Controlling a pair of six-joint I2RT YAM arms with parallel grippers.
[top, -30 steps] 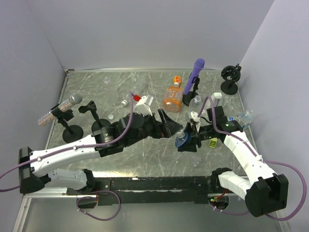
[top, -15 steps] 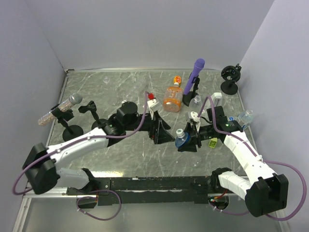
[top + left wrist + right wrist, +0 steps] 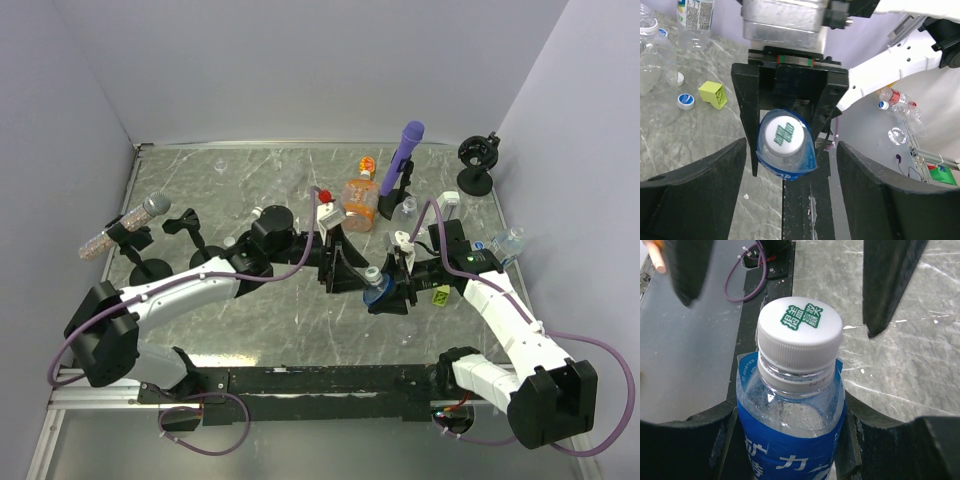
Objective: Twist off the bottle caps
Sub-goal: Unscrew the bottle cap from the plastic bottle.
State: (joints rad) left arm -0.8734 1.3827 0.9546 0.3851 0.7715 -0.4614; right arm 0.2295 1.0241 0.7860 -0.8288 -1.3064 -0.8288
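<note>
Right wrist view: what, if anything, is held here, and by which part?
The right gripper holds the blue-label bottle by its labelled body, below the white cap. The left gripper holds nothing; its jaws stand open, clear of the cap.

The white cap [image 3: 800, 330] of the bottle [image 3: 795, 405] held between the right gripper's [image 3: 385, 292] fingers carries green Chinese print in two tilted rows, reading 揭盖赢奖. Just below it, the blue label [image 3: 785, 450] bears white Chinese characters cut off by the frame edge; 矿 and 力 can be made out. Ahead and to the left of the left gripper [image 3: 790, 160], a standing bottle [image 3: 650, 55] is unmarked, its neighbour's paper label [image 3: 696, 15] shows a square code and fine print too small to read, and a loose cap [image 3: 686, 100] has illegible blue print.
</note>
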